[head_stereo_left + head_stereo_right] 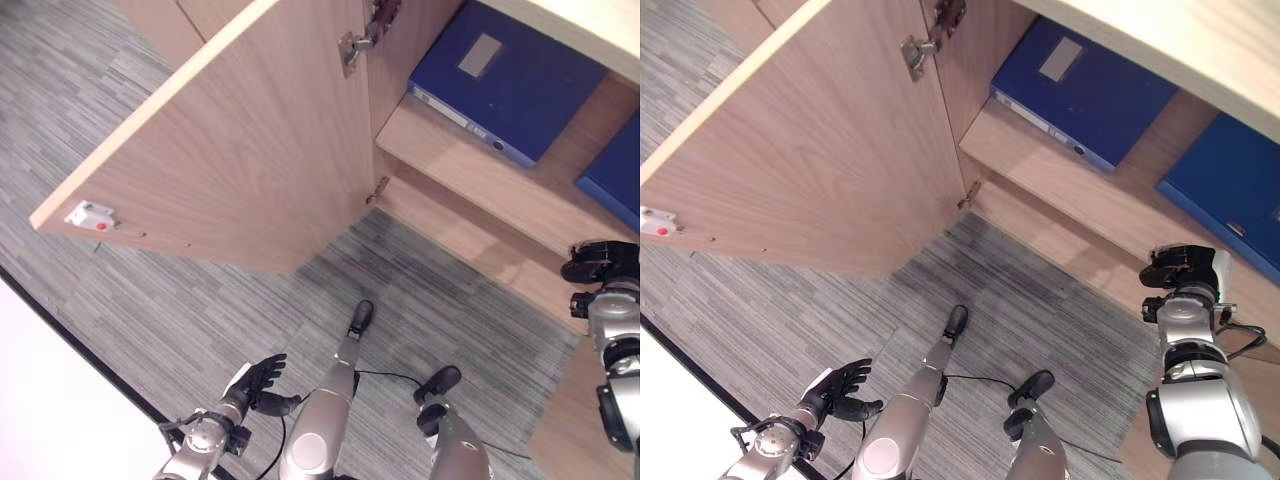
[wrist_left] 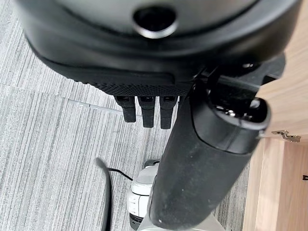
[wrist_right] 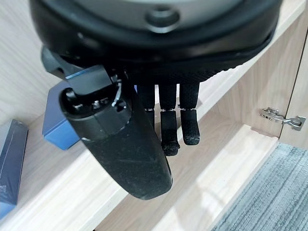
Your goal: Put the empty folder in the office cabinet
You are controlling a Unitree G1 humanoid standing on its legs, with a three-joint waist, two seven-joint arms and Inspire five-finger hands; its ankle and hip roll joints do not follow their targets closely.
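Observation:
A blue folder (image 1: 510, 80) lies flat on the upper shelf (image 1: 470, 175) inside the open wooden cabinet. A second blue folder (image 1: 1230, 195) lies to its right on the same shelf. My right hand (image 1: 1180, 268) hovers in front of the shelf's edge, below the second folder, closed and holding nothing. In the right wrist view its fingers (image 3: 188, 125) hang over the lower shelf board (image 3: 211, 163), with a blue folder (image 3: 57, 130) behind the thumb. My left hand (image 1: 262, 378) hangs low over the carpet, open and empty.
The cabinet door (image 1: 230, 150) stands swung wide open to the left, with a hinge (image 1: 355, 45) at its top. Grey striped carpet (image 1: 150, 280) covers the floor. A white surface (image 1: 50, 400) lies at the lower left.

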